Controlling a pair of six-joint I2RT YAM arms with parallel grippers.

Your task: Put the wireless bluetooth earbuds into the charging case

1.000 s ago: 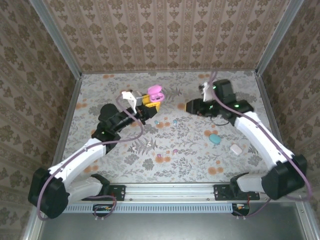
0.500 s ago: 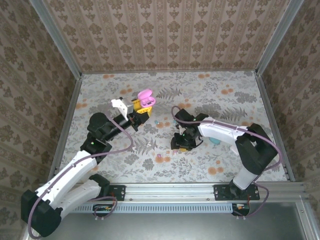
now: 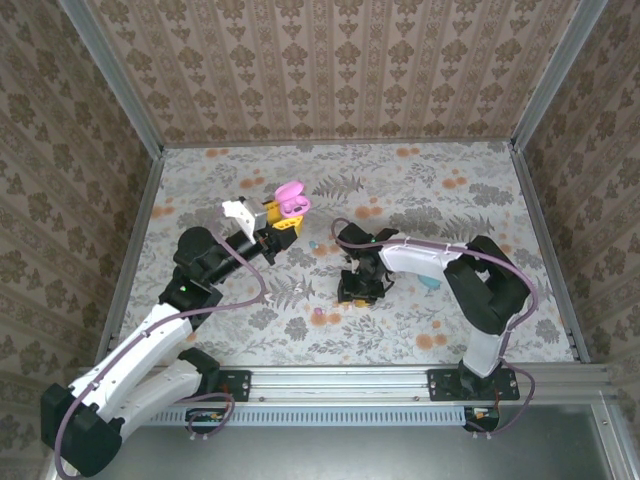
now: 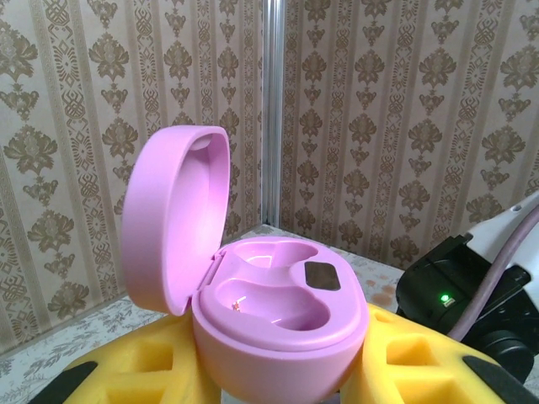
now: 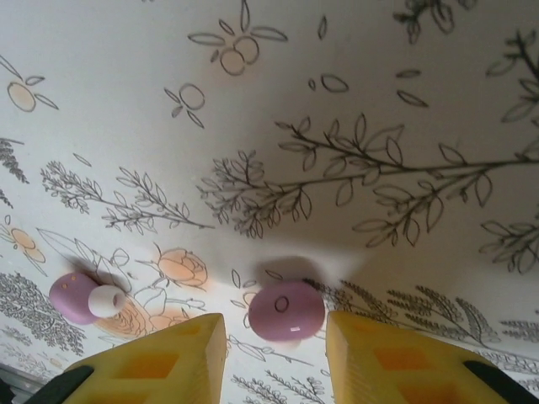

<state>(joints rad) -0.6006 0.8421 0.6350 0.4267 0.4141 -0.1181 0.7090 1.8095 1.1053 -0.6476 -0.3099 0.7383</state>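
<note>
Top external – left fingers (image 3: pixel 281 219) clenched on the open pink charging case (image 3: pixel 291 197), held over the far-left part of the counter (image 3: pixel 500 200). Right fingers (image 3: pixel 358 290) low at mid-counter.

Left wrist – case lid up, both sockets empty.

Right wrist – yellow fingers spread apart, gripping nothing; a pink earbud (image 5: pixel 286 311) lies on the counter between the tips. A second pink earbud (image 5: pixel 84 296) lies off to the left.

An open, glossy pink egg-shaped plastic case (image 4: pixel 282 337) sits clamped between the left gripper's (image 4: pixel 278 374) yellow pads (image 4: pixel 135 374), its wells seemingly empty.
</note>
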